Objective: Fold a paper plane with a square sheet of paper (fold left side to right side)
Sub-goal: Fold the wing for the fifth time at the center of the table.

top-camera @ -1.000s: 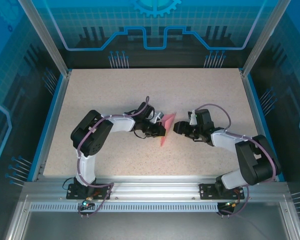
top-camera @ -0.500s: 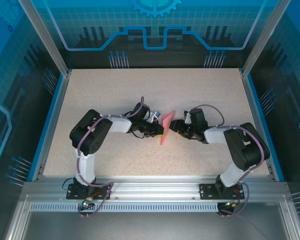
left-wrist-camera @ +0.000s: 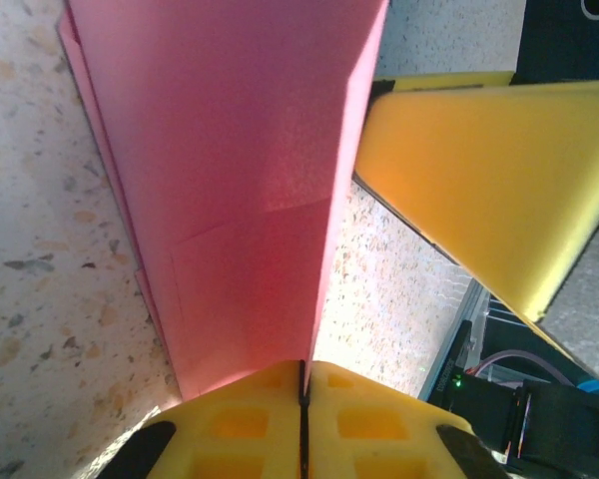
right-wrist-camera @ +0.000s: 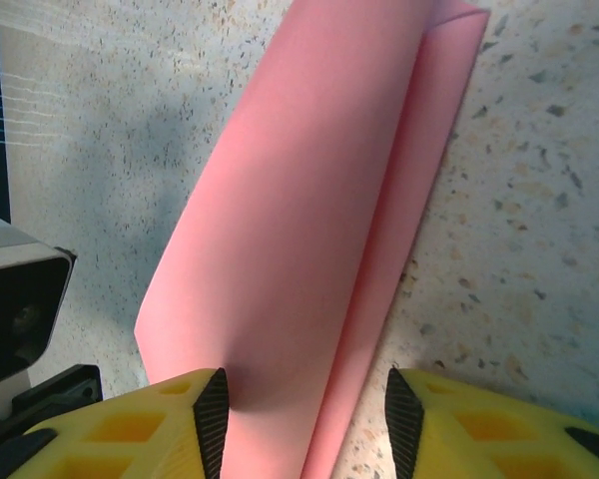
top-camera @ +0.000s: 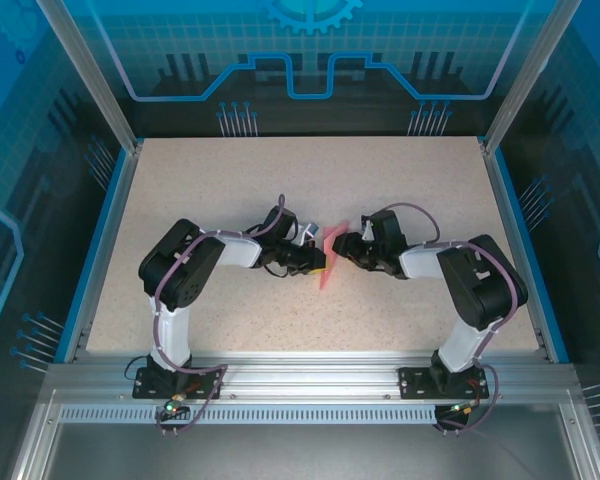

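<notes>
The square sheet of paper (top-camera: 328,268) is salmon pink and folded into a narrow paper plane shape, lying mid-table with its point toward the near edge. My left gripper (top-camera: 318,262) comes at it from the left and is shut on the edge of one raised flap (left-wrist-camera: 230,180), which stands up between the yellow fingertips (left-wrist-camera: 369,419). My right gripper (top-camera: 341,247) comes from the right and is open. Its jaws straddle the folded paper (right-wrist-camera: 309,220): the left pad (right-wrist-camera: 212,414) touches the raised layer and the right pad (right-wrist-camera: 400,419) stands clear over the table.
One of the right gripper's yellow fingers (left-wrist-camera: 479,180) stands close beside the raised flap in the left wrist view. Both grippers meet nose to nose at the paper. A speckled beige tabletop (top-camera: 230,190) lies all round, bounded by blue rails and glass walls.
My right gripper has slid left up to the paper and its jaws have narrowed around it. The left gripper has kept its grip and barely moved.
</notes>
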`<act>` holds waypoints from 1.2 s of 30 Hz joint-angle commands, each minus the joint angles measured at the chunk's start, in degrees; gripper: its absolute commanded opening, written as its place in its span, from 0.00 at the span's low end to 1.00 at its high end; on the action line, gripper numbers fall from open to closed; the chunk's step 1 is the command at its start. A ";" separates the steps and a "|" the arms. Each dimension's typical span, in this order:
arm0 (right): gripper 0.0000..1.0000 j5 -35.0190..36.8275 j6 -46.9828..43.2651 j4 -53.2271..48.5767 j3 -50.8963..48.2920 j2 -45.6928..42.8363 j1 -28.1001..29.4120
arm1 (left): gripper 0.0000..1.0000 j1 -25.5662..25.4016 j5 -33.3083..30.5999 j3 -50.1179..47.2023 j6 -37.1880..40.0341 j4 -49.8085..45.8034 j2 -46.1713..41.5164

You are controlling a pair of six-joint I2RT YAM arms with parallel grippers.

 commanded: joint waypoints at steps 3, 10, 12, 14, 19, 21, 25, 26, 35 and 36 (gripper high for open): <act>0.46 1.81 1.04 -3.54 2.07 2.05 1.09 | 0.09 0.60 1.43 -0.83 -0.29 0.63 1.07; 0.45 1.77 1.54 -6.41 4.10 4.32 1.53 | 0.09 0.65 1.45 -0.59 -0.29 0.41 1.40; 0.44 1.79 1.67 -6.96 4.53 5.07 1.71 | 0.11 0.66 1.45 -0.59 -0.38 0.38 1.43; 0.44 2.18 2.07 -7.85 4.87 5.63 1.88 | 0.13 0.62 1.49 -0.59 -0.38 0.38 1.35; 0.43 2.67 2.12 -10.59 5.53 6.54 1.90 | 0.19 0.64 1.45 -0.49 -0.28 0.17 0.90; 0.43 3.01 2.09 -11.46 5.73 6.75 1.97 | 0.21 0.69 1.35 -0.58 -0.16 0.05 0.53; 0.43 3.09 1.99 -11.92 5.85 7.18 1.92 | 0.29 1.02 0.80 -1.22 0.36 -0.28 -1.21; 0.43 2.93 1.95 -11.80 5.84 7.32 1.97 | 0.32 1.23 0.58 -1.43 0.49 -0.43 -1.73; 0.43 2.84 1.72 -11.95 5.87 7.35 1.97 | 0.48 5.33 0.29 -2.24 1.05 -2.62 -5.02; 0.43 2.86 1.69 -11.99 5.87 7.28 1.97 | 0.48 5.69 0.55 -1.76 0.98 -2.73 -4.55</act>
